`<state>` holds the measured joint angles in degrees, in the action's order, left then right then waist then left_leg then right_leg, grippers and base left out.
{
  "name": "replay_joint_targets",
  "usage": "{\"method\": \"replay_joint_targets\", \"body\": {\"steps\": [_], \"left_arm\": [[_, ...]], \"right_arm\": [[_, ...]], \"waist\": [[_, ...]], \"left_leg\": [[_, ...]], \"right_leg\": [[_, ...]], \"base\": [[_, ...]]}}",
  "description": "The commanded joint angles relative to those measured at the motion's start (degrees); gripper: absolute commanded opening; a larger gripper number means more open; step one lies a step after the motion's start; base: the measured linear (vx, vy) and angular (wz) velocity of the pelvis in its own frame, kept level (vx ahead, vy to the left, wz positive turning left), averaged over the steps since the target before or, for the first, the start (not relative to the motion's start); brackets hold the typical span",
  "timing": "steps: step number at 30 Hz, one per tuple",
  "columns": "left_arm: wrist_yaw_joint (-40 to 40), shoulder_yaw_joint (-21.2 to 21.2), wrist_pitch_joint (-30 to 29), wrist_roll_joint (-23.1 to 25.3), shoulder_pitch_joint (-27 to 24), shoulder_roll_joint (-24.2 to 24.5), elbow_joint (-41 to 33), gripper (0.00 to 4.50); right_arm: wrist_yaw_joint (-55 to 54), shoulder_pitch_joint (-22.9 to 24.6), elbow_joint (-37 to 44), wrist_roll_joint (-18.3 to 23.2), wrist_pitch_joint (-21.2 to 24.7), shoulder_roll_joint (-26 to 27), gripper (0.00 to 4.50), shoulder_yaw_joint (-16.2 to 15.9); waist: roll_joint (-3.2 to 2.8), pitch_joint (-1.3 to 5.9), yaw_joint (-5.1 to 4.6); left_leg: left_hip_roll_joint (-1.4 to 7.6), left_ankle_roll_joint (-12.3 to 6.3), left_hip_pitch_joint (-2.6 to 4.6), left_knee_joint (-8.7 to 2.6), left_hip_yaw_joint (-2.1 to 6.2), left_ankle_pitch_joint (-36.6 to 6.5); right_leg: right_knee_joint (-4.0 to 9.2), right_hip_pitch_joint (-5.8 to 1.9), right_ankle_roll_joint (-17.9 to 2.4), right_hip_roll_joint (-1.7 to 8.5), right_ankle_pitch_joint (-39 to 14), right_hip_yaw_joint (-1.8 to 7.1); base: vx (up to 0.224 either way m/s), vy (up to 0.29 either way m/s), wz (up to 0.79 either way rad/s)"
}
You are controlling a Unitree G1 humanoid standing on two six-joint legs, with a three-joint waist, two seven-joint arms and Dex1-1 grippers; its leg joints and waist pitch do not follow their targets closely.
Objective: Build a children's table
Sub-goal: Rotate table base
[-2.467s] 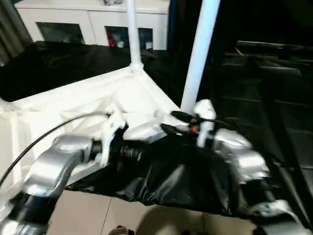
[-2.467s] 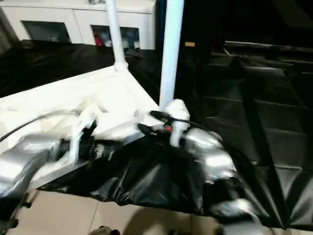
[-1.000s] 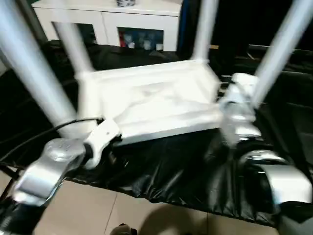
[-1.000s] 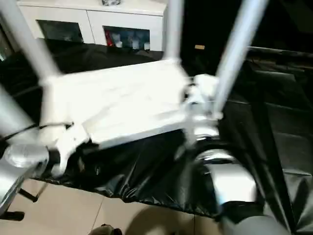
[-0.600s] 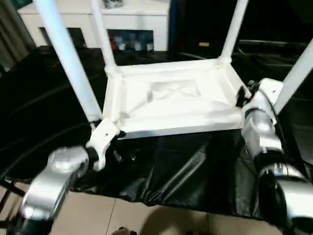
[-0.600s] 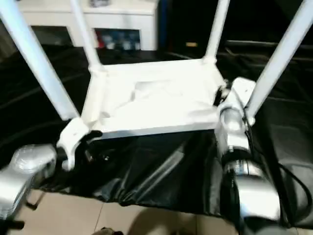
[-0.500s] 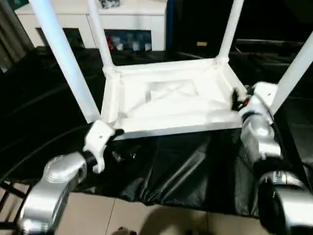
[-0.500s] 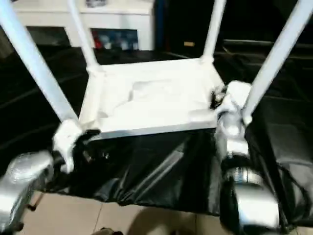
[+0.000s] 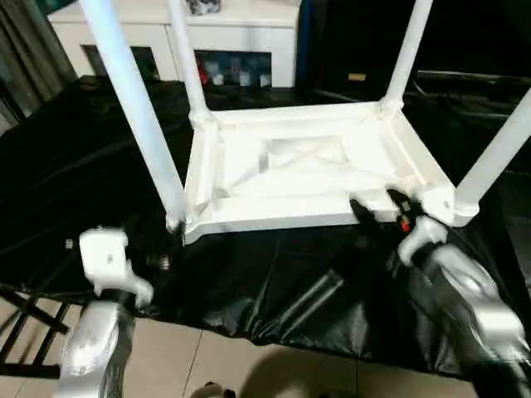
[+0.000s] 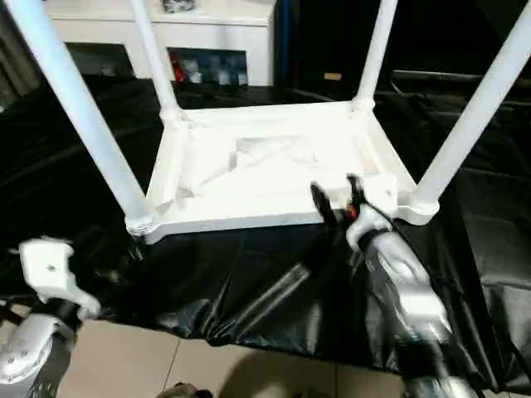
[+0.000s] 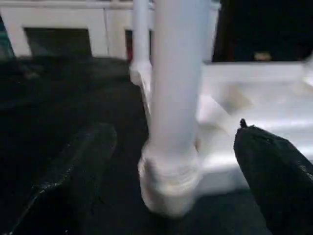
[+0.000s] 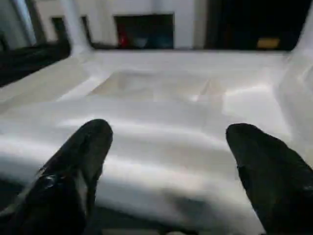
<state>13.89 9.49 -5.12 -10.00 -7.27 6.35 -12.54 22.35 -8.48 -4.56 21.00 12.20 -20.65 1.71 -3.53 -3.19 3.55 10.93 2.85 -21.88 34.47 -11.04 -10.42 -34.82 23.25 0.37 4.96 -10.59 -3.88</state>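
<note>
The children's table lies upside down on the black sheet, its white tabletop (image 9: 282,217) showing its ribbed underside. All of its legs stand upright in the corner sockets: near left (image 9: 137,124), far left (image 9: 189,58), far right (image 9: 406,54) and near right (image 9: 498,149). My right gripper (image 9: 375,206) is open just in front of the tabletop's near rim, left of the near right corner, holding nothing. In the right wrist view its fingers (image 12: 83,161) stand wide apart before the rim. My left gripper (image 11: 173,129) is open and faces the near left leg (image 11: 173,98) without touching it.
A black sheet (image 9: 66,157) covers the work surface and hangs over its front edge. Beyond it stands a white glass-door cabinet (image 9: 241,33). Tiled floor (image 9: 249,365) lies below the front edge, and a dark frame (image 9: 21,319) stands at the lower left.
My right gripper has come off the near right corner, moved left along the near rim, and its fingers stand wider. My left arm has drawn back from the near left leg.
</note>
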Motion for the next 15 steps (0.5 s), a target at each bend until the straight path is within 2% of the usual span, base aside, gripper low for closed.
{"method": "replay_joint_targets", "body": {"steps": [1,5,6,7,8,9,10,11,12,13,14,15], "left_arm": [[-0.36,1.68,1.68,-0.81,2.8,0.44,3.93,4.5],[2.28,2.58,2.88,-2.81,9.62,2.21,11.05,4.5],[4.24,2.57,3.12,-3.4,12.43,3.35,14.41,4.5],[5.58,2.57,3.29,-3.77,14.3,4.13,16.7,4.5],[6.65,2.62,3.58,-4.06,15.67,4.68,18.65,4.5],[8.3,2.65,3.22,-4.87,16.92,5.14,20.41,4.5],[10.25,3.24,2.83,-6.2,19.02,5.61,23.56,4.5],[11.91,3.85,2.23,-7.47,20.82,6.01,26.21,4.5],[13.44,4.49,1.46,-8.69,22.57,6.4,28.84,4.5],[14.54,4.76,1.04,-9.14,23.79,6.84,30.87,4.5],[16.16,4.89,1.93,-9.47,25.29,7.5,33.74,4.5],[20.61,4.84,0.19,-11.69,26.57,8.25,35.36,4.5]], "right_arm": [[0.53,1.65,4.48,2.39,4.67,-1.17,4.46,-0.13],[-0.68,4.08,6.23,1.44,9.76,-2.65,4.46,0.28],[-1.69,4.48,6.21,0.77,11.78,-2.9,4.46,0.69],[-2.37,4.65,6.17,0.36,13.14,-3.02,4.46,0.96],[-2.91,4.63,6.3,0.08,14.32,-3.05,4.46,1.11],[-3.47,4.46,5.99,-0.67,14.61,-3.08,4.46,1.08],[-4.33,3.85,5.02,-1.72,14.84,-3.09,4.46,0.67],[-5.0,3.28,4.0,-2.68,14.82,-3.07,4.46,0.24],[-5.55,2.6,2.7,-3.66,14.56,-3.05,4.46,-0.3],[-5.93,2.04,1.76,-4.36,14.47,-3.1,4.46,-0.75],[-6.3,1.28,0.73,-5.07,14.52,-3.12,4.46,-1.24],[-6.76,-0.45,-1.64,-6.14,13.42,-2.89,4.46,-1.67]], "waist": [[0.34,2.67,-0.27],[0.34,2.82,-0.65],[-0.5,3.11,-0.9],[-0.33,3.34,-0.94],[-0.18,3.26,-1.11],[-0.51,3.56,-1.27],[-0.78,3.82,-1.27],[-0.51,3.71,-1.35],[-0.51,4.0,-1.34],[-0.36,4.32,-1.24],[-0.55,4.38,-1.23],[-0.5,4.54,-1.29]], "left_leg": [[1.42,-0.62,0.82,-4.91,1.53,-22.26],[1.21,-0.35,0.6,-4.82,1.74,-21.67],[1.12,-0.08,0.83,-4.66,1.85,-21.26],[1.06,0.01,1.06,-4.53,1.84,-21.12],[1.05,0.03,0.82,-4.65,1.91,-20.76],[1.15,0.15,0.52,-4.69,2.07,-19.65],[1.26,0.11,0.51,-4.59,2.13,-18.69],[1.09,-0.02,0.36,-4.57,2.03,-18.05],[0.76,-0.04,0.63,-4.26,1.77,-17.47],[0.94,-0.45,0.26,-4.2,1.93,-15.17],[0.98,-0.73,0.27,-4.11,1.81,-14.24],[0.89,-1.43,0.36,-3.83,1.66,-12.66]], "right_leg": [[6.4,-1.65,-2.39,1.93,-26.1,2.03],[6.54,-1.66,-1.83,2.16,-27.39,1.88],[6.59,-1.58,-2.25,2.15,-26.63,1.88],[6.48,-1.46,-2.89,2.02,-24.8,1.94],[6.43,-1.64,-3.26,2.01,-23.83,1.93],[5.99,-2.11,-4.34,2.13,-21.1,1.88],[5.63,-2.32,-5.44,2.31,-18.59,1.94],[5.8,-2.27,-5.79,2.35,-18.34,1.93],[5.62,-2.14,-6.78,2.29,-17.55,1.96],[4.99,-2.71,-7.93,2.54,-14.58,2.04],[4.89,-2.64,-8.47,2.5,-13.22,2.05],[4.71,-2.66,-9.55,2.49,-10.81,2.01]], "base": [[0.0,0.0,0.0],[0.0,0.0,0.0],[0.0,0.0,0.0],[0.0,0.0,0.0],[0.0,0.0,0.0],[0.0,0.0,0.0],[0.0,0.0,0.0],[0.0,0.0,0.0],[0.0,0.0,0.0],[0.0,0.0,0.0],[0.0,0.0,0.0],[0.0,0.0,0.0]]}}
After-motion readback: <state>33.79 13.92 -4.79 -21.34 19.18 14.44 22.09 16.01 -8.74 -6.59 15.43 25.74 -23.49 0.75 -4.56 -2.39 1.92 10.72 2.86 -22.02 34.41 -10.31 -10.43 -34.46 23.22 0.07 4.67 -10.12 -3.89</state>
